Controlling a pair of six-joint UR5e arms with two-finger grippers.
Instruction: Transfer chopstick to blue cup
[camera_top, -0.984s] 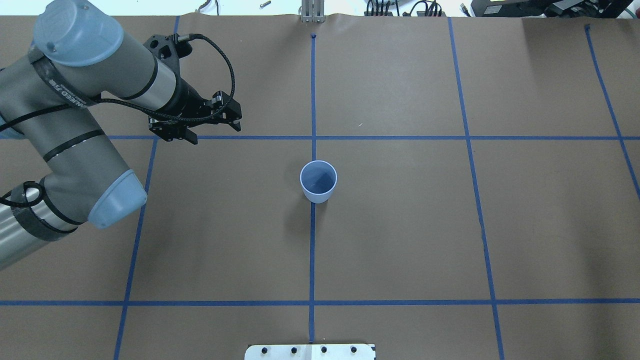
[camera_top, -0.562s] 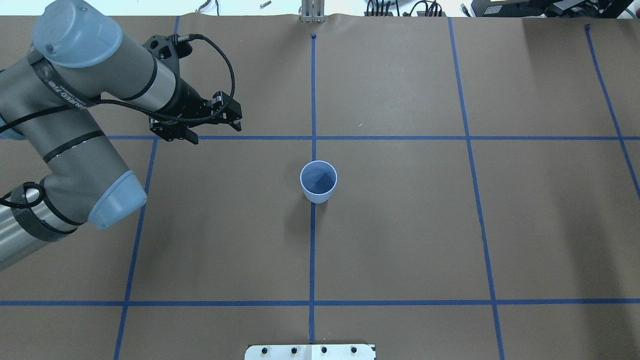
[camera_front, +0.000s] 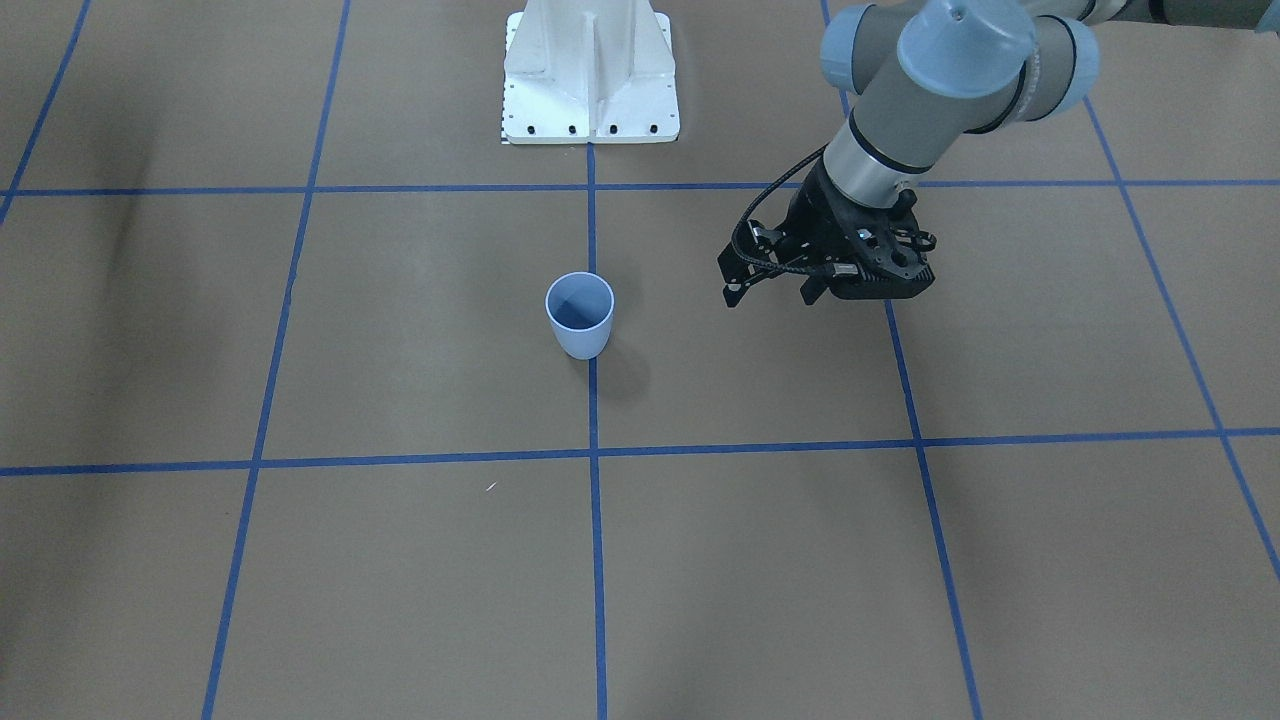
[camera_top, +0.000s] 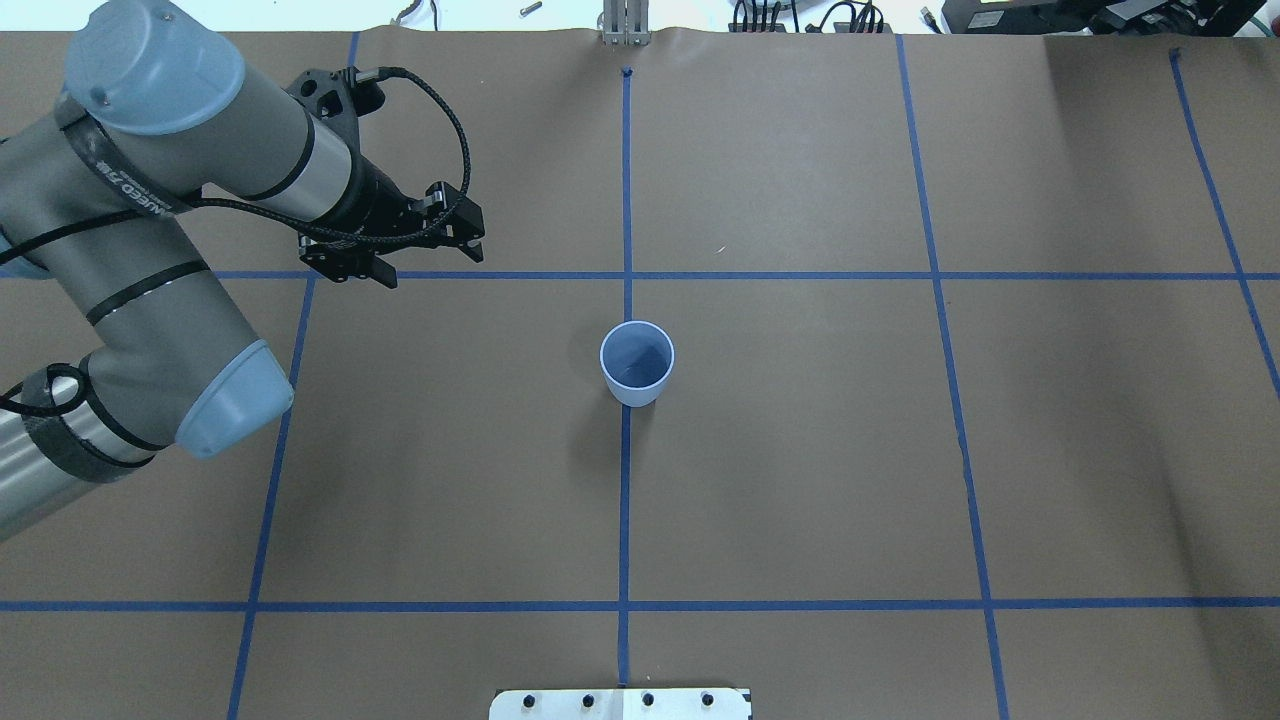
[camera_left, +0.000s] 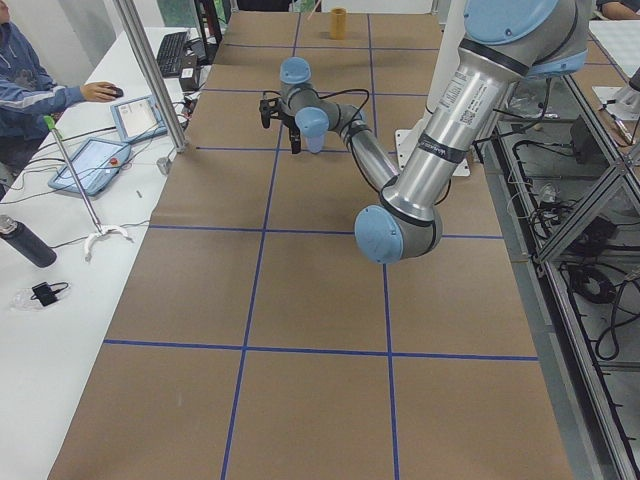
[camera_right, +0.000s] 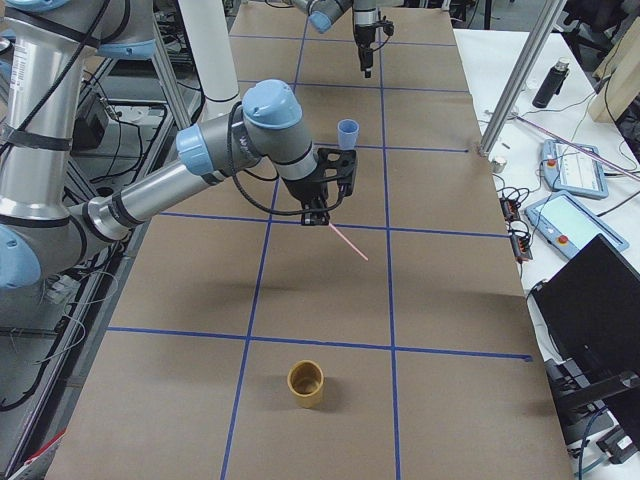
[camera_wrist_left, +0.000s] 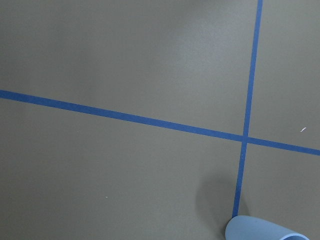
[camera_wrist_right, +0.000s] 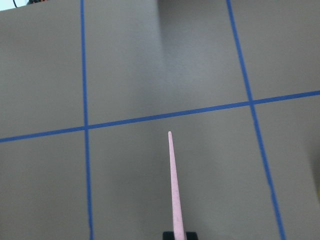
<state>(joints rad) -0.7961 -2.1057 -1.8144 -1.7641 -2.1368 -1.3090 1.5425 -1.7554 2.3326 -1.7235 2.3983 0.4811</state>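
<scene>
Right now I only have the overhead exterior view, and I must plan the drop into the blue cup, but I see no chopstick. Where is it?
Observer: The exterior right view shows the chopstick held in the right gripper, which your view lacks.
Operator: How does it sit there?
Observer: In the right wrist view it sticks straight out of the gripper, with its pointed tip free over bare brown paper.
Operator: Anything else on that side?
Observer: A tan cup stands upright farther toward the robot's right than the blue cup, well apart from it.
</scene>
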